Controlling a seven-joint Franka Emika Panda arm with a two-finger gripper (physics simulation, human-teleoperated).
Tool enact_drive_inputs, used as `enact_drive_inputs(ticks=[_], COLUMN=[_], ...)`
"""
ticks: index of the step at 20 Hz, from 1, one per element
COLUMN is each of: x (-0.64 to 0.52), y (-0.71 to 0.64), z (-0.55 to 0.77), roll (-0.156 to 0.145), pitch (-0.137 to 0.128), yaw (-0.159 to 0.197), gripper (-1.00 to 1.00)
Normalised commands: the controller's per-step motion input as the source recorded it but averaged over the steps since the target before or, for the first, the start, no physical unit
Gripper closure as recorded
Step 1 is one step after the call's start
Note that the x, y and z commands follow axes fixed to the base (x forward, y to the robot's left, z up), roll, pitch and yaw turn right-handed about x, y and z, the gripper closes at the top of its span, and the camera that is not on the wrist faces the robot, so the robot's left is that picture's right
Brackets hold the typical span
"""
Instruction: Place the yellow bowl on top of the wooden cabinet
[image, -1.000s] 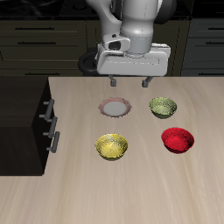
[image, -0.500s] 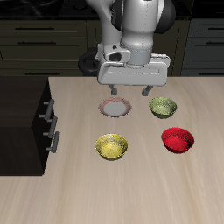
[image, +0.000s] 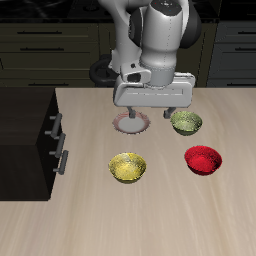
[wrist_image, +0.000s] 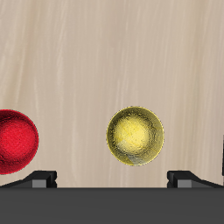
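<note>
Gripper: my gripper (image: 152, 117) hangs in the upper middle of the front picture, fingers spread wide apart and holding nothing.
What changed: a second ago it was higher and farther back; now it has come down and forward, toward the bowls.
Yellow bowl: the small round golden-yellow bowl (image: 128, 167) sits on the light wood counter (image: 150, 220), low and just left of the middle. In the wrist picture the bowl (wrist_image: 136, 136) shows clearly, but I am not yet above it.
Cabinet: the big dark brown wooden cabinet (image: 25, 125) stands at the left edge, its top bare.
Other things: a red bowl (image: 203, 159), a dull green bowl (image: 186, 121) and a small pink-rimmed plate (image: 131, 123).
What it means: I think I am lining up to grab; no lifting yet.
</note>
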Motion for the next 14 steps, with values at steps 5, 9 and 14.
enact_drive_inputs(ticks=[5, 9, 14], x=[0.03, -0.02, 0.05], y=[0.06, 0.03, 0.01], z=[-0.20, -0.11, -0.09], roll=[-0.005, 0.004, 0.008], pitch=[0.002, -0.006, 0.020], yaw=[0.043, 0.012, -0.012], gripper=[-1.00, -1.00, -1.00])
